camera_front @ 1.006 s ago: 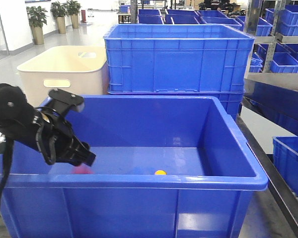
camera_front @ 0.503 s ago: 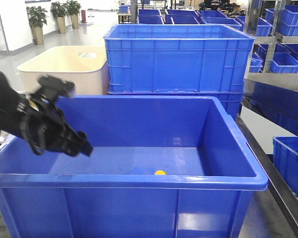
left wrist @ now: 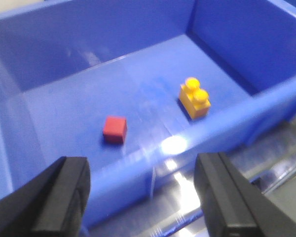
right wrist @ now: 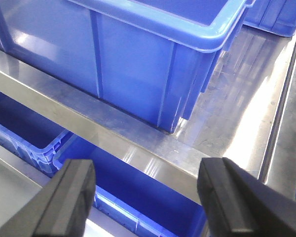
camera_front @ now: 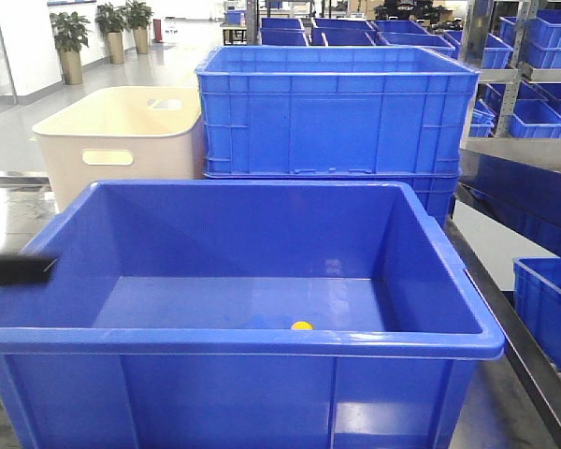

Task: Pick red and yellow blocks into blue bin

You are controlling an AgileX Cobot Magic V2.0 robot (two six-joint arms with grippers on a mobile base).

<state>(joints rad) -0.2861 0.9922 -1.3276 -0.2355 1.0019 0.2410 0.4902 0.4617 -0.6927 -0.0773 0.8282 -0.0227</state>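
Observation:
The red cube [left wrist: 114,129] and the yellow two-stud brick [left wrist: 194,99] lie apart on the floor of the blue bin [left wrist: 246,101]. In the front view the bin [camera_front: 262,341] fills the foreground and only the brick's yellow top [camera_front: 302,325] shows over the near rim; the cube is hidden there. My left gripper [left wrist: 143,197] is open and empty, outside the bin beyond its rim. Only a dark blurred tip of it [camera_front: 17,271] shows at the front view's left edge. My right gripper [right wrist: 145,202] is open and empty above a steel shelf, beside the bin's outer wall [right wrist: 138,74].
A ribbed blue crate [camera_front: 337,112] and a cream tub with handle slots [camera_front: 122,136] stand behind the bin. Steel racks with small blue crates [camera_front: 533,117] line the right side. A steel shelf edge [right wrist: 138,136] and a lower blue crate [right wrist: 153,192] lie under my right gripper.
My left arm has pulled back out of the bin to the left and is almost out of the front view. The red cube it was over now lies loose on the bin floor.

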